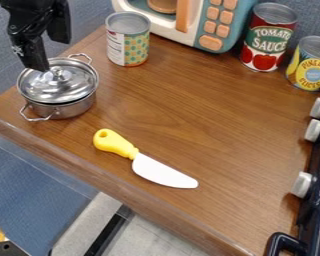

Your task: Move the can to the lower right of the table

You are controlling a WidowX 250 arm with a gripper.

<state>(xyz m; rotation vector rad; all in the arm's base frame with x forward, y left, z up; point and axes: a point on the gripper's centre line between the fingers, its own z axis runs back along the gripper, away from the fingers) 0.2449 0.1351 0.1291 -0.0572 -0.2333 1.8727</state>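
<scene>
Evidently, gripper [48, 54]: released, empty.
Cans [128, 42]: all 3 upright, toward the back.
Lower-right table [246, 200]: can's move not done.

The patterned can [128, 42] stands upright on the bench [169, 107], near the hand [49, 54] and to its right in the view; its lid is silver, its label teal, yellow and white. Farther right of the hand, well apart from it, stand a red, white and green tomato can [268, 37] and, beyond that, a yellow-labelled can [311, 65], both upright.
</scene>
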